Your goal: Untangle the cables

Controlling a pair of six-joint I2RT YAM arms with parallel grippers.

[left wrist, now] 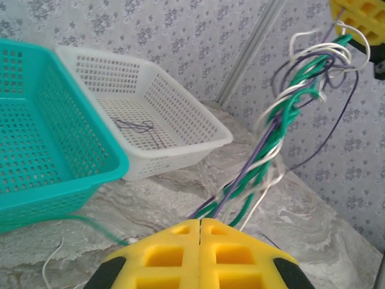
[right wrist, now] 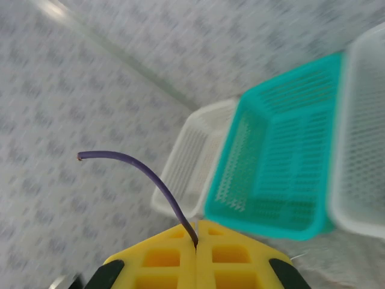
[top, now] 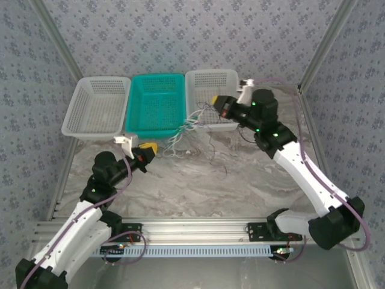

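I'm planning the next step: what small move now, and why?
Probably draw the right gripper slowly away from the left gripper: it pinches a purple cable, and the green, white and purple cables twist together between the two shut grippers.

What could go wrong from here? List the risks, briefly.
Only the right hand is shut on the twisted cables; pulling may tighten the braid.
The right hand pinches the purple cable near its free end, so it may slip out.
By the teal basket, loose strands may snag.
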